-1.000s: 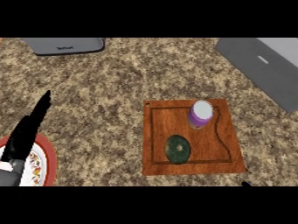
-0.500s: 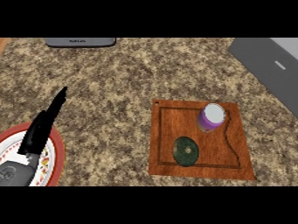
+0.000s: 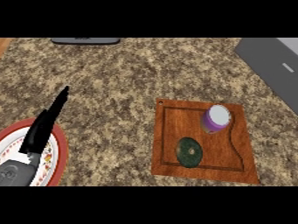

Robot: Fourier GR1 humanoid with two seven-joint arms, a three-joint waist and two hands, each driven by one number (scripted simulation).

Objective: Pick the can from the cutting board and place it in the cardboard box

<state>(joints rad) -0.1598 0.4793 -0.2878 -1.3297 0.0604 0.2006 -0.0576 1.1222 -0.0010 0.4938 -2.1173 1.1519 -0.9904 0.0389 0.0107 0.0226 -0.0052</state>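
— Where is the can [image 3: 216, 119] relative to the hand?
— It stands on the board [image 3: 202, 140], in the upper right part, well apart from the left hand [image 3: 46, 127], which is far over at the view's left, above a plate [image 3: 56, 154]. The right hand is out of view.
— How does the can look?
— Purple sides, pale round top, upright. A dark green disc [image 3: 190, 152] lies lower on the board, near it but not touching.
— And the hand?
— Black, fingers straight and released, pointing up and to the right, holding nothing. Its grey forearm enters from the lower left corner.
— The box?
— A grey box [image 3: 281, 70] sits at the tabletop's [image 3: 125, 83] upper right.
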